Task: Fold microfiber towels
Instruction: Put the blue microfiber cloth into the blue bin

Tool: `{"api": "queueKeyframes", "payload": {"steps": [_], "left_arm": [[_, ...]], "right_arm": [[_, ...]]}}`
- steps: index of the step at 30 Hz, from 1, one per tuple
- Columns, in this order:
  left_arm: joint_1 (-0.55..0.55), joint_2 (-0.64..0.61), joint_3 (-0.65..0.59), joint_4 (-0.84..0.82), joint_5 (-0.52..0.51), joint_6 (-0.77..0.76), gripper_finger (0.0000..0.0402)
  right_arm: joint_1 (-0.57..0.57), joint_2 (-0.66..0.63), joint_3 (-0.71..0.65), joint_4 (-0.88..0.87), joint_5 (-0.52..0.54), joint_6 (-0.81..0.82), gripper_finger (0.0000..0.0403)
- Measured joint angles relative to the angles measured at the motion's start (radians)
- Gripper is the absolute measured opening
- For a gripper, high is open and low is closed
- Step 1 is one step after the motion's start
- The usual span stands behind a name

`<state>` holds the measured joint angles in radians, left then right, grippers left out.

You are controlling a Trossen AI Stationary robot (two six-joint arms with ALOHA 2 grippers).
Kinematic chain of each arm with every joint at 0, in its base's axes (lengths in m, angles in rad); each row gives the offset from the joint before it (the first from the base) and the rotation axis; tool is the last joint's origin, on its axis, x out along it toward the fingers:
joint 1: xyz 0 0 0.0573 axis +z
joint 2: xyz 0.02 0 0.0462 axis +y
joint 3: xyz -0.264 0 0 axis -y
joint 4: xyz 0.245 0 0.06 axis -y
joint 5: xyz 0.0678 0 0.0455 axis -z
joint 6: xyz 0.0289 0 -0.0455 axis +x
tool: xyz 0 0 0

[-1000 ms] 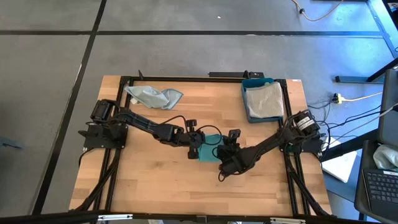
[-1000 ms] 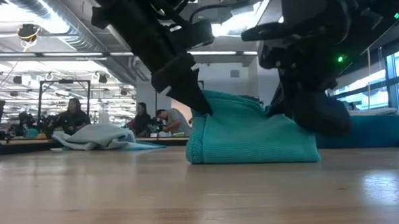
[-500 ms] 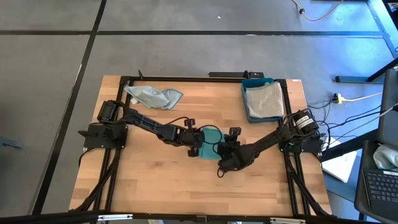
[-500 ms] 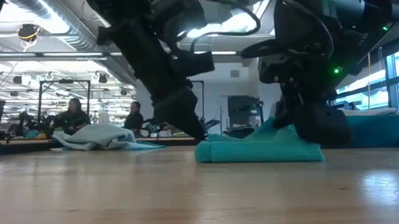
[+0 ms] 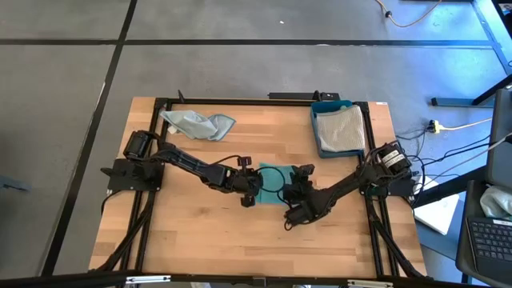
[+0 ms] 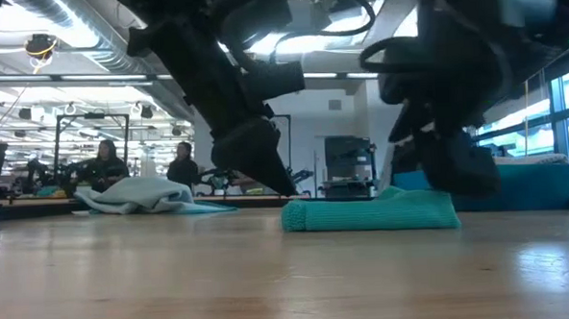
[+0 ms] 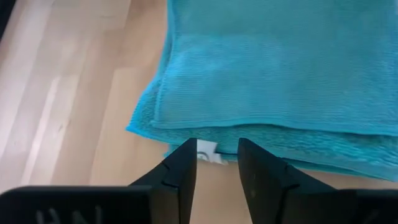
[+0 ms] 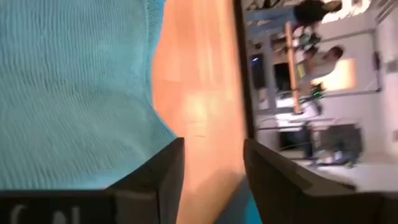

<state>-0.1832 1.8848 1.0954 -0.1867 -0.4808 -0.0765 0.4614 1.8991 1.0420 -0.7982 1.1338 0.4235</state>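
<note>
Both arms reach inward from the table's side edges and bend low toward its middle, their wrists nearly meeting over the wooden table [image 5: 200, 232]. The left gripper [image 7: 216, 163] hangs just at the near-left edge of the folded teal towel [image 5: 273, 179], its two dark fingers parted by a narrow gap with nothing between them, a small white tag [image 7: 208, 151] showing at the towel's edge in that gap. The right gripper [image 8: 212, 163] sits at the towel's opposite side, fingers also apart and empty, over the cloth's edge and the bare wood. In the low view the teal towel lies flat in a low, layered stack, its long axis running across the table from one arm toward the other. Farther back on the left lies a crumpled pale blue towel [image 5: 198, 124], and at the back right a grey towel [image 5: 339, 130] rests inside a blue tray [image 5: 329, 105]. Beyond the table, people [image 6: 102, 166] sit in the room.
</note>
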Motion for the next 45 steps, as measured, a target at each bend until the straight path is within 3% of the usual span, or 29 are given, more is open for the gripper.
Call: {"api": "queueKeyframes", "payload": {"steps": [4,7,9,13,15,21,27,30,36,41,45], "left_arm": [[-0.027,0.000,0.000,0.004,-0.002,0.000,0.0108],[-0.052,0.000,0.001,0.005,-0.002,0.001,0.0108],[-0.067,0.000,0.001,0.006,-0.002,0.011,0.0108],[-0.087,0.000,0.001,0.062,-0.001,0.072,0.0108],[-0.096,0.000,0.001,0.125,-0.002,0.112,0.0108],[-0.109,0.004,0.003,0.228,0.002,0.183,0.0108],[-0.110,0.024,0.000,0.217,0.109,0.160,0.0108],[-0.132,0.025,0.002,0.239,0.149,0.181,0.0111],[-0.196,0.027,0.002,0.288,0.010,0.352,0.0137],[-0.180,0.044,0.003,0.302,-0.027,0.350,0.0173],[-0.158,0.116,0.002,0.329,0.022,0.327,0.0195]], "right_arm": [[0.041,-0.035,0.000,-0.066,0.012,0.044,0.0178],[0.079,-0.080,0.000,-0.071,-0.066,0.044,0.0178],[0.097,-0.116,0.001,-0.011,-0.197,0.032,0.0178],[0.115,-0.150,0.001,0.201,-0.606,-0.045,0.0179],[0.130,-0.147,0.001,0.290,-0.667,-0.079,0.0179],[0.152,-0.088,0.002,0.352,-0.488,-0.185,0.0179],[0.119,-0.003,0.002,0.373,-0.543,-0.222,0.0182],[0.114,0.010,0.003,0.367,-0.522,-0.219,0.0200],[0.113,0.004,0.001,0.370,-0.341,-0.223,0.0250],[0.097,0.008,0.001,0.378,-0.349,-0.219,0.0270],[0.075,0.009,0.000,0.376,-0.348,-0.224,0.0272]]}}
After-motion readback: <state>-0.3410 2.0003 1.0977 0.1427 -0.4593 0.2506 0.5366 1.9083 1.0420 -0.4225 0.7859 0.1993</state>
